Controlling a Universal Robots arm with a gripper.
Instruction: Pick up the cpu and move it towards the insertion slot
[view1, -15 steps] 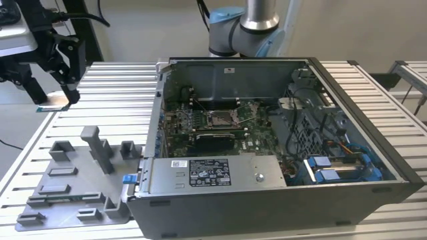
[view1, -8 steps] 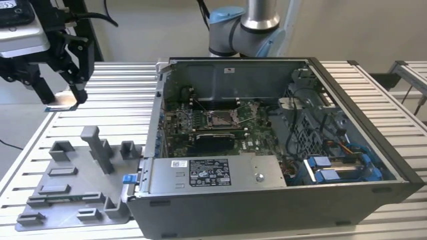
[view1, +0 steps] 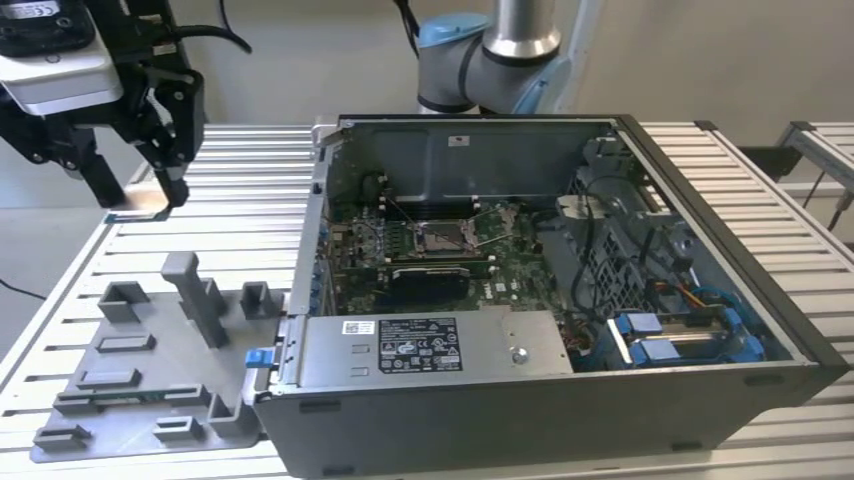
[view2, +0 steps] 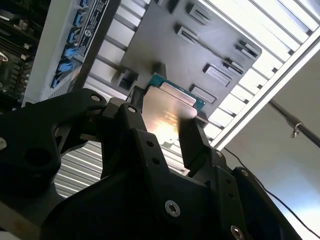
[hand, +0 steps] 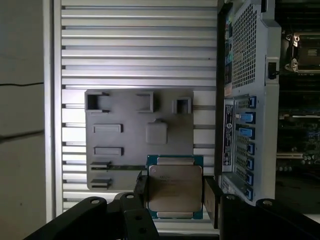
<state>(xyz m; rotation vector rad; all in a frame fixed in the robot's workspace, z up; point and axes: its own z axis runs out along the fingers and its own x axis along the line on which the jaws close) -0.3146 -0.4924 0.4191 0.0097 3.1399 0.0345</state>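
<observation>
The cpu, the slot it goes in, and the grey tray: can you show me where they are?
the cpu (hand: 175, 187), first wrist view, on its shiny metal top.
the insertion slot (view1: 439, 238), exterior view, on its dark centre.
the grey tray (view1: 160, 367), exterior view, on a bare flat part.

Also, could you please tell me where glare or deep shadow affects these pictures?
In the second wrist view a warm glare washes the cpu and the table slats blow out white; in the first wrist view the cpu is evenly lit, the computer case interior dark; in the exterior view the insertion slot sits in soft shade.
</observation>
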